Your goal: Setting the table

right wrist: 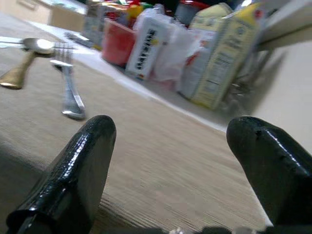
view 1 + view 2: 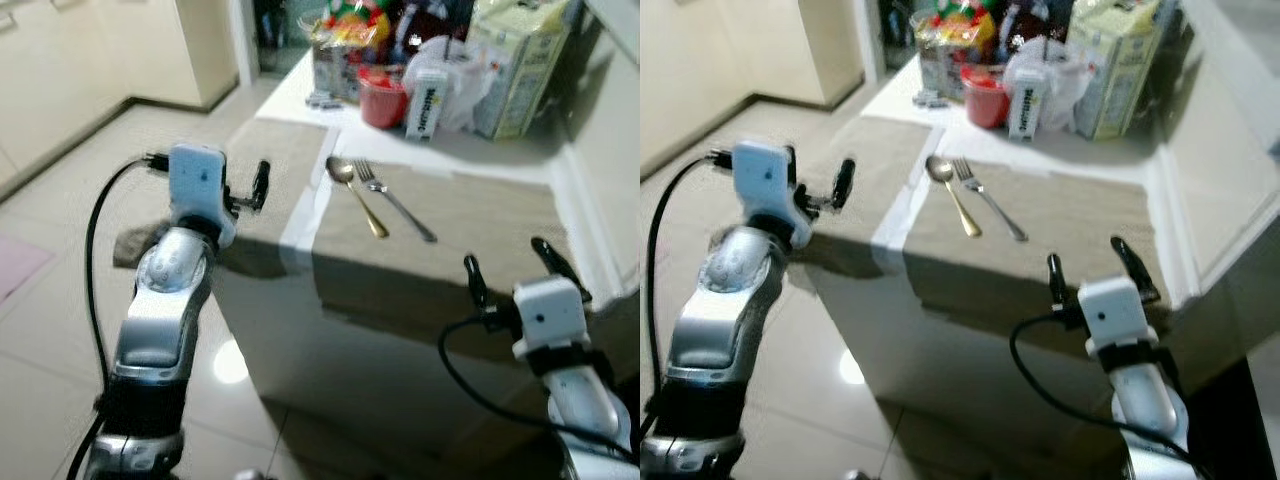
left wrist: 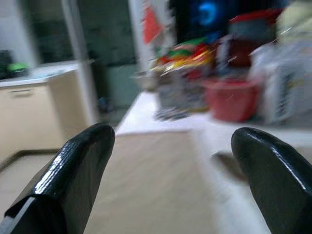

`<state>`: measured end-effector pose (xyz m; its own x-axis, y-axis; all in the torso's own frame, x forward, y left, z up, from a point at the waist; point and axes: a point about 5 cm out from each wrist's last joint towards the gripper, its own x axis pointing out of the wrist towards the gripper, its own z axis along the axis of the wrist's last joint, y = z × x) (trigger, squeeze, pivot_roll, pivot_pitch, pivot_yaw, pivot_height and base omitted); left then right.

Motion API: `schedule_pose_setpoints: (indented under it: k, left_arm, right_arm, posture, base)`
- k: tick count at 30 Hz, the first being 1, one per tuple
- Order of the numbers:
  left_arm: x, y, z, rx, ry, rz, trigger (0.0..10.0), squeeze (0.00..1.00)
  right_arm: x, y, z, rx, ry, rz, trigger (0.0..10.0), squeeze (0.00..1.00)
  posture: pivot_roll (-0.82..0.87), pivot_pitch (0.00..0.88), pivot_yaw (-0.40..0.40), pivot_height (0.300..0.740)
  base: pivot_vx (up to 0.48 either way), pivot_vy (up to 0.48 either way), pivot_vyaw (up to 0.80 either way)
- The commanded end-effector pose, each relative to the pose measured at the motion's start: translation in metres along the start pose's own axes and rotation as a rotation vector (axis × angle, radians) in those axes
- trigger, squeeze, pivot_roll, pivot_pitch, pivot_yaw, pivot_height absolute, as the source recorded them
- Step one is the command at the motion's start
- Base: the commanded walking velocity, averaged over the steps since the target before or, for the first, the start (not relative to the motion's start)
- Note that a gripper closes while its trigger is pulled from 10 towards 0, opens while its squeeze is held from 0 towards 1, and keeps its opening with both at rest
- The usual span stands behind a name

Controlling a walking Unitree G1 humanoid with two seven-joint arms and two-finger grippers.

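Observation:
A gold-handled spoon (image 2: pixel 352 193) and a silver fork (image 2: pixel 396 204) lie side by side on the right beige placemat (image 2: pixel 480 225); they also appear in the right wrist view, spoon (image 1: pixel 22 61) and fork (image 1: pixel 68 87). A second beige placemat (image 2: pixel 285 150) lies to their left. My left gripper (image 2: pixel 243 190) hovers open at the near left corner of the table, over that mat (image 3: pixel 146 185). My right gripper (image 2: pixel 515 270) is open and empty at the near edge of the right placemat (image 1: pixel 161 146), to the right of the cutlery.
The table's far end is crowded: a red cup (image 2: pixel 382 100), a white carton (image 2: pixel 425 105), a large packaged box (image 2: pixel 520 65) and snack bags (image 2: pixel 345 40). A wall (image 2: pixel 615 150) runs along the table's right side. Tiled floor (image 2: pixel 60 200) and cabinets lie to the left.

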<state>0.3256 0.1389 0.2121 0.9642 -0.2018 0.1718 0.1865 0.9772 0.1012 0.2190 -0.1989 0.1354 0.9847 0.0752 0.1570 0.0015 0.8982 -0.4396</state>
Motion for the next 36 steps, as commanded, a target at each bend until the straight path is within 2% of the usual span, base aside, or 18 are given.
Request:
schedule_pose_setpoints:
  k: [1,2,3,4,7,9,14,20,21,22,24,26,30,36]
  left_arm:
    - [0.007,-0.004,-0.009,-0.011,0.041,-0.016,10.0,0.00]
    - [0.007,-0.004,-0.009,-0.011,0.041,-0.016,10.0,0.00]
    - [0.021,-0.012,-0.008,-0.004,0.034,-0.037,10.0,0.00]
    - [0.027,-0.016,-0.007,-0.007,0.034,-0.049,10.0,0.00]
    - [0.035,-0.023,-0.006,-0.024,0.036,-0.071,10.0,0.00]
    - [0.035,-0.023,-0.006,-0.024,0.036,-0.071,10.0,0.00]
    - [0.051,-0.042,-0.014,-0.145,0.078,-0.088,10.0,0.00]
    - [0.061,-0.061,-0.013,-0.203,0.089,-0.075,10.0,0.00]
    - [0.062,-0.068,-0.013,-0.201,0.088,-0.088,10.0,0.00]
    - [0.062,-0.068,-0.013,-0.201,0.088,-0.088,10.0,0.00]
    - [0.060,-0.088,-0.016,-0.208,0.103,-0.132,10.0,0.00]
    - [0.060,-0.093,-0.017,-0.218,0.119,-0.133,10.0,0.00]
    - [0.058,-0.107,-0.028,-0.256,0.216,-0.100,10.0,0.00]
    - [0.056,-0.123,-0.035,-0.268,0.304,-0.082,10.0,0.00]
  right_arm:
    - [0.002,-0.002,0.006,-0.014,-0.017,-0.027,10.0,0.00]
    - [0.002,-0.002,0.006,-0.014,-0.017,-0.027,10.0,0.00]
    - [0.006,-0.001,0.010,-0.013,-0.024,-0.045,10.0,0.00]
    - [0.008,0.001,0.013,-0.017,-0.038,-0.046,10.0,0.00]
    - [0.008,0.002,0.017,-0.014,-0.047,-0.052,10.0,0.00]
    - [0.008,0.002,0.017,-0.014,-0.047,-0.052,10.0,0.00]
    - [0.009,0.003,0.021,-0.015,-0.044,-0.079,10.0,0.00]
    - [0.016,0.008,0.023,-0.006,-0.052,-0.080,10.0,0.00]
    - [0.020,0.009,0.026,-0.003,-0.063,-0.075,10.0,0.00]
    - [0.020,0.009,0.026,-0.003,-0.063,-0.075,10.0,0.00]
    - [0.028,0.010,0.030,0.002,-0.077,-0.076,10.0,0.00]
    - [0.030,0.009,0.030,-0.001,-0.075,-0.079,10.0,0.00]
    - [0.032,0.012,0.035,-0.002,-0.092,-0.071,10.0,0.00]
    - [0.031,0.016,0.037,-0.007,-0.103,-0.050,10.0,0.00]
  posture:
    - [-0.16,0.031,0.064,0.728]
    - [-0.16,0.031,0.064,0.728]
    - [-0.17,0.039,0.071,0.728]
    - [-0.17,0.039,0.076,0.728]
    - [-0.17,0.039,0.084,0.728]
    - [-0.17,0.039,0.084,0.728]
    - [-0.18,0.039,0.097,0.728]
    - [-0.19,0.031,0.092,0.728]
    - [-0.19,0.025,0.090,0.728]
    - [-0.19,0.025,0.090,0.728]
    - [-0.20,0.017,0.081,0.728]
    - [-0.20,0.016,0.081,0.728]
    - [-0.20,0.014,0.079,0.728]
    - [-0.20,0.018,0.077,0.728]
  base:
    - [0.000,0.000,0.00]
    - [0.000,0.000,0.00]
    - [0.000,0.000,0.00]
    - [0.000,0.000,0.00]
    - [0.000,-0.080,0.00]
    - [0.000,-0.240,0.00]
    - [0.000,0.000,0.00]
    - [0.000,0.000,0.00]
    - [0.000,0.000,0.00]
    - [0.000,0.000,0.00]
    - [0.000,0.000,0.00]
    - [0.000,0.000,0.00]
    - [0.000,0.000,0.00]
    - [0.000,0.000,0.00]
